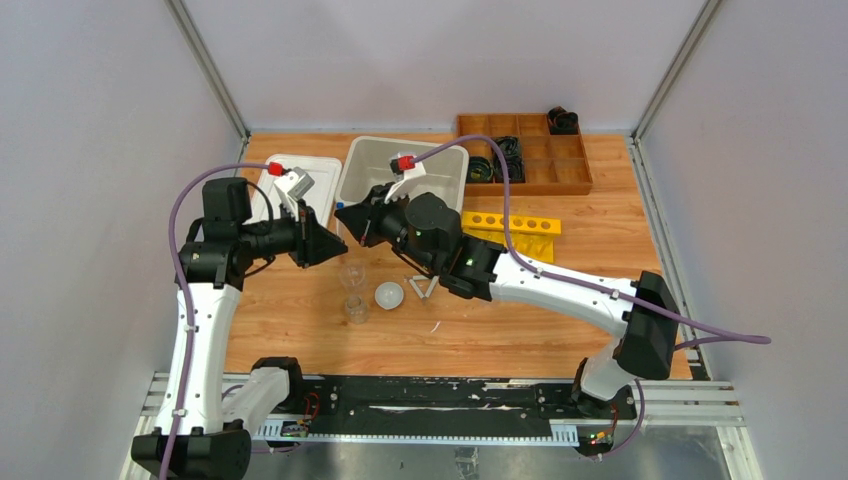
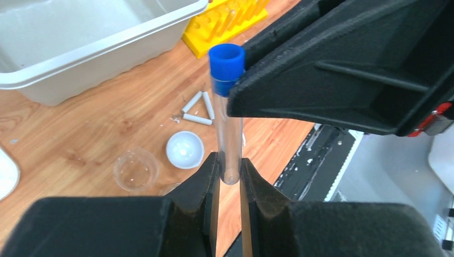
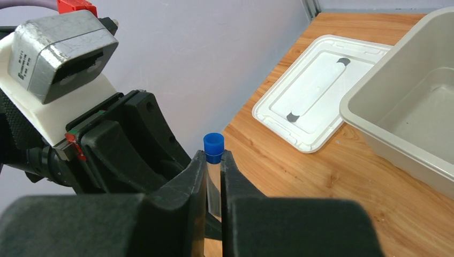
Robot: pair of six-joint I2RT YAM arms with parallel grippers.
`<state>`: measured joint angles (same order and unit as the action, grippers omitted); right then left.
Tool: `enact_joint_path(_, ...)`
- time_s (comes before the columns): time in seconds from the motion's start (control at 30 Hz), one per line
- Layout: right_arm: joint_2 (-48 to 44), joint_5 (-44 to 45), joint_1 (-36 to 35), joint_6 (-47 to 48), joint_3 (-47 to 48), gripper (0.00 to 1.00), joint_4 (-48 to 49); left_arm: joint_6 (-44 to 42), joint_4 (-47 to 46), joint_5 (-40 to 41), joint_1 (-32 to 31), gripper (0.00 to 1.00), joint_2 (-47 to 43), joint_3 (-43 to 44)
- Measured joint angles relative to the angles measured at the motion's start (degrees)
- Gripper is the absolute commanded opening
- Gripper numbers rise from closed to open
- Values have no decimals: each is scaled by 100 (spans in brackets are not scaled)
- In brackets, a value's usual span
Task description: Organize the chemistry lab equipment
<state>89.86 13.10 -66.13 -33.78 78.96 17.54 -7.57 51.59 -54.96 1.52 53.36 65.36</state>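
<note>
A clear tube with a blue cap hangs in the air between my two grippers, above the table. My left gripper is shut on its rounded bottom end. My right gripper is shut on it just below the blue cap. In the top view the two grippers meet tip to tip, the left and the right. Below them on the table stand two clear beakers, a white round dish and three white rods laid in a triangle.
A beige bin and a white lid lie at the back. A yellow tube rack sits right of the bin. A wooden divided tray with black items is at the back right.
</note>
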Motion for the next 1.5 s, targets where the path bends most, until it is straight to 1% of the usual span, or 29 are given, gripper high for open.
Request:
enact_joint_path(0.03,0,4,0,2,4,31,-15,-9,2,15,0,15,2,0)
enact_joint_path(0.1,2,11,0,-33,59,45,-136,-94,9,74,0,12,11,0)
enact_joint_path(0.17,28,-11,9,-61,256,51,-490,-214,-4,142,0,12,7,0)
enact_joint_path(0.33,245,-317,181,-66,1180,54,-1670,-599,-4,317,0,11,-136,-24)
enact_joint_path(0.47,494,-758,409,61,1897,54,-2520,-793,-4,378,0,11,-227,-46)
enact_joint_path(0.57,826,-1185,520,229,2535,52,-3097,-866,-4,407,0,11,-232,-55)
enact_joint_path(0.63,922,-1386,518,321,2682,49,-3292,-896,-4,424,0,11,-232,-57)
enact_joint_path(0.87,1062,-1849,518,505,2830,35,-3764,-981,-4,476,0,11,-275,-59)
enact_joint_path(0.93,1093,-1921,520,511,2855,33,-3816,-992,-7,490,0,11,-297,-92)
enact_joint_path(1.07,1167,-2015,540,516,2935,33,-3888,-1003,-2,487,0,11,-319,-164)
enact_joint_path(1.1,1204,-2039,546,518,2990,31,-3895,-1003,-4,487,0,11,-319,-164)
enact_joint_path(1.13,1241,-2059,560,522,3032,27,-3899,-1003,-4,485,0,11,-319,-166)
enact_joint_path(1.2,1285,-2092,577,533,3073,13,-3904,-1003,-4,494,0,13,-326,-177)
enact_joint_path(1.23,1296,-2142,581,529,3088,7,-3904,-1003,-7,503,0,17,-328,-192)
enact_joint_path(1.27,1305,-2166,584,540,3095,1,-3906,-1005,-17,498,0,23,-328,-208)
enact_joint_path(1.3,1305,-2177,584,549,3095,0,-3919,-1003,-15,494,0,31,-330,-219)
enact_joint_path(1.33,1305,-2194,595,566,3093,0,-3928,-1005,-20,492,0,49,-339,-227)
enact_joint_path(1.37,1305,-2212,603,575,3088,0,-3930,-1025,-33,492,0,76,-345,-238)
enact_joint_path(1.4,1296,-2199,619,614,3064,0,-3923,-988,-28,505,0,94,-356,-245)
enact_joint_path(1.43,1252,-2173,636,651,2983,0,-3904,-1027,-28,514,0,99,-363,-247)
enact_joint_path(1.5,1099,-2046,697,739,2699,0,-3919,-994,-22,533,0,100,-372,-249)
